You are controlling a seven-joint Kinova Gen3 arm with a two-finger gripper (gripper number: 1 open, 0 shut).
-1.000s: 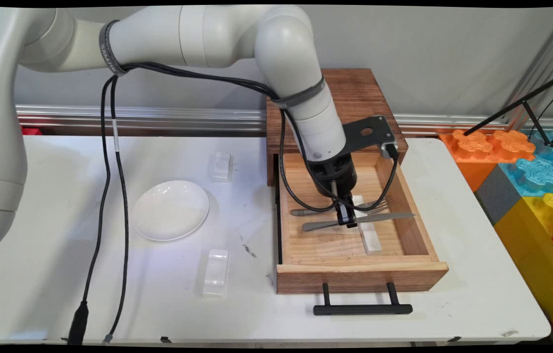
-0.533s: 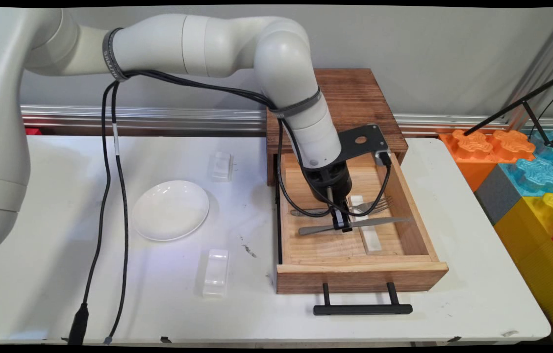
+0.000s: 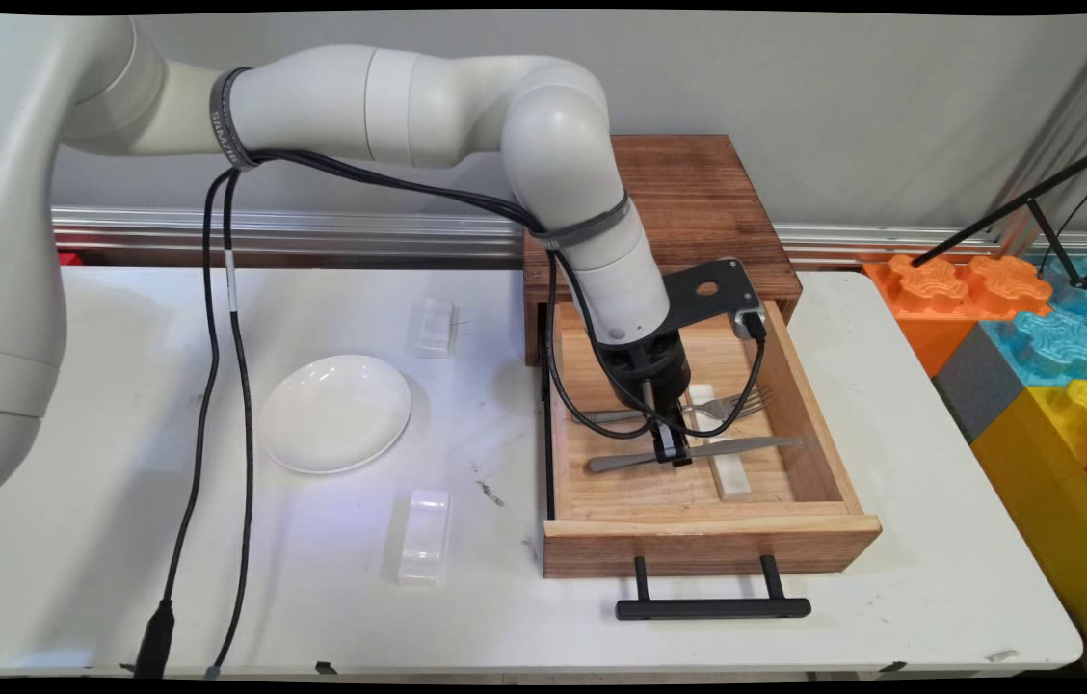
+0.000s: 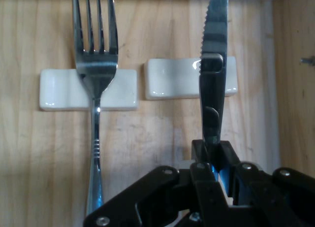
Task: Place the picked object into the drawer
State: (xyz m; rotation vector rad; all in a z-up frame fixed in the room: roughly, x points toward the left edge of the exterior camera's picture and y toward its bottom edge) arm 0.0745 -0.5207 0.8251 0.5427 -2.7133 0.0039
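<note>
My gripper [image 3: 669, 451] is down inside the open wooden drawer [image 3: 707, 545], shut on a silver knife [image 3: 746, 445] near its middle. In the hand view the gripper [image 4: 212, 153] pinches the knife [image 4: 214, 49], whose serrated blade runs across the right white rest [image 4: 172, 79]. Whether the blade touches that rest I cannot tell. A silver fork [image 4: 95, 64] lies beside it with its neck on the left white rest [image 4: 64, 89]. From the main view the fork [image 3: 727, 405] lies just behind the knife, and a white rest [image 3: 731, 474] shows under the blade.
The drawer's black handle [image 3: 712, 607] sticks out toward the table's near edge, and its dark wooden cabinet [image 3: 698, 183] stands behind. A white plate [image 3: 334, 413] and two clear rests [image 3: 436, 326] [image 3: 424, 535] lie left of the drawer. Coloured foam blocks [image 3: 1035, 337] border the table's right side.
The gripper has lowered the knife a little. The fork and the rests have stayed put.
</note>
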